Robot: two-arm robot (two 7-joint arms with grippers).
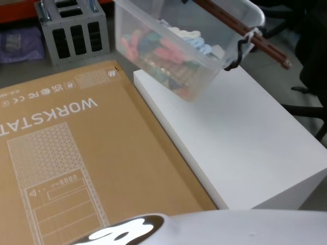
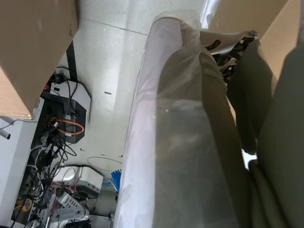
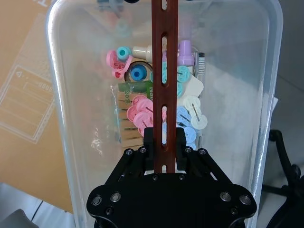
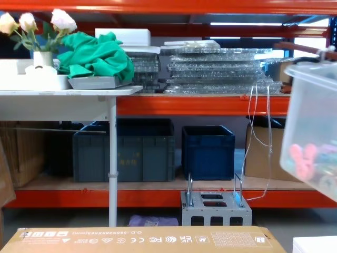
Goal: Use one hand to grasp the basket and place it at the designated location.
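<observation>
Above white table, right pincer (wrist view) clamps basket handle.

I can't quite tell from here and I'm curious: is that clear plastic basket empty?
No, the basket holds a heap of small pink, blue and white plastic pieces on its floor.

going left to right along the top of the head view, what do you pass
crumpled purple bundle → grey slotted metal block → translucent milky-white plastic basket with colourful bits inside → protruding end of its reddish-brown bar handle → black chair
</observation>
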